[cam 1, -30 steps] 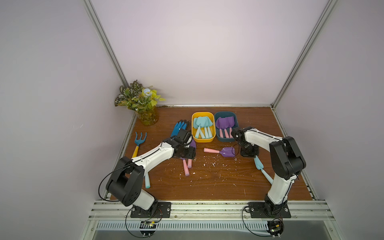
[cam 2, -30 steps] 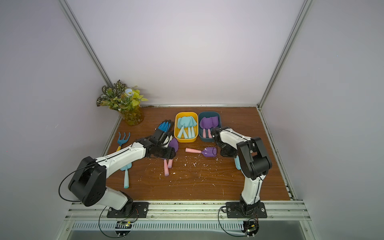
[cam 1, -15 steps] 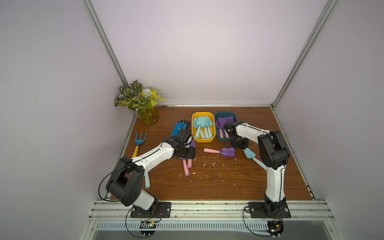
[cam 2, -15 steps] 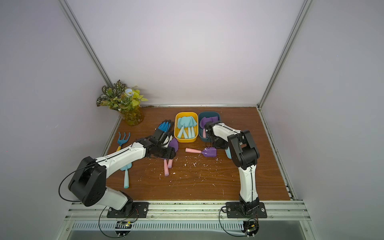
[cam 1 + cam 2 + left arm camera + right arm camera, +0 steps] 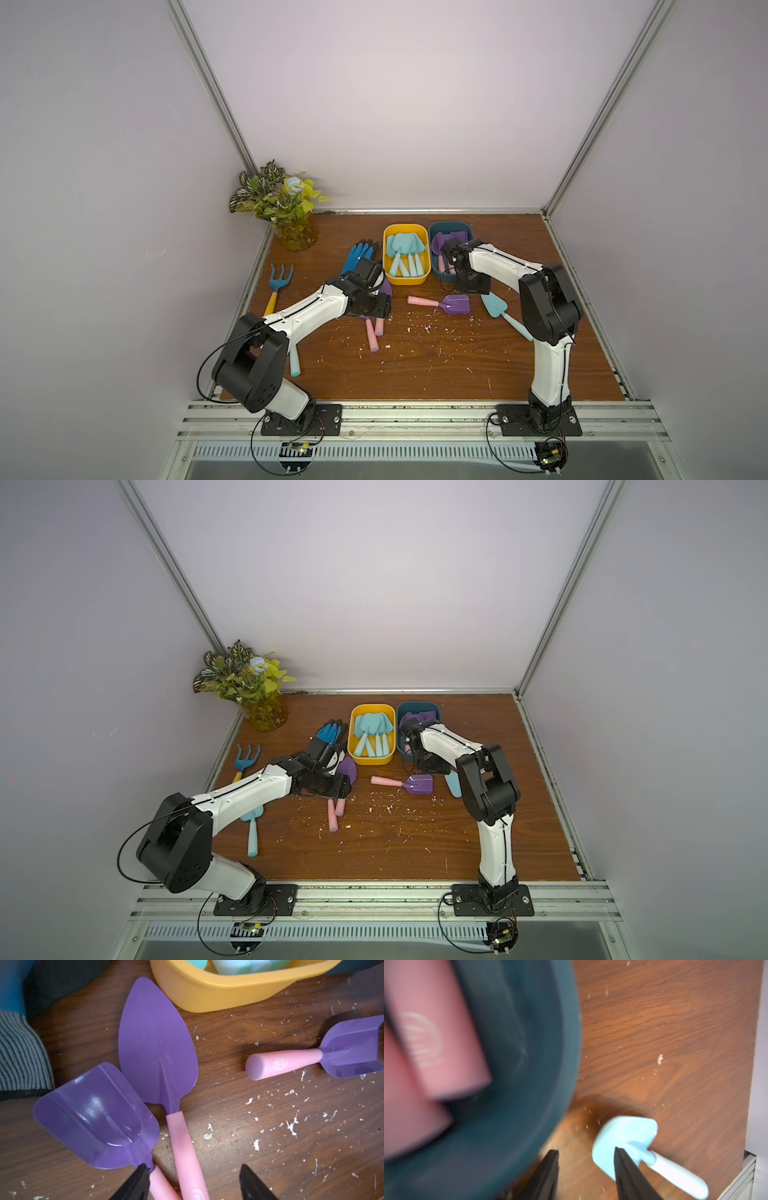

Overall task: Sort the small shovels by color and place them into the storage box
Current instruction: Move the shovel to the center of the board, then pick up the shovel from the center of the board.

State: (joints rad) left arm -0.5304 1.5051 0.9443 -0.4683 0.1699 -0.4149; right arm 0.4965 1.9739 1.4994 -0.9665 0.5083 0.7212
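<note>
Left wrist view caught the left fingers (image 5: pixel 135 1184) spread wide and empty, straddling the pink handles of two purple shovels lying side by side on the desk (image 5: pixel 270 1126). One was a scoop-bladed shovel (image 5: pixel 93 1118) whose neck lay below one finger. The other was a pointed shovel (image 5: pixel 155 1043) whose handle lay between the fingers. A clean pick likely called for centring on a single handle and closing low on the pink grip, lest both come up together or one be knocked askew. A third purple shovel (image 5: pixel 342 1051) lay apart on the desk, near the yellow box (image 5: pixel 218 991), which held the sorted blue shovels (image 5: pixel 401 249). The sorted purple shovels (image 5: pixel 440 245) sat in the teal box (image 5: pixel 529 1043) beside it. The right fingers (image 5: pixel 548 1174), parted with nothing between them, hung at that box's near wall, just beside a loose blue shovel (image 5: pixel 623 1138). Another blue shovel (image 5: pixel 294 361) lay partly under the left arm.
</note>
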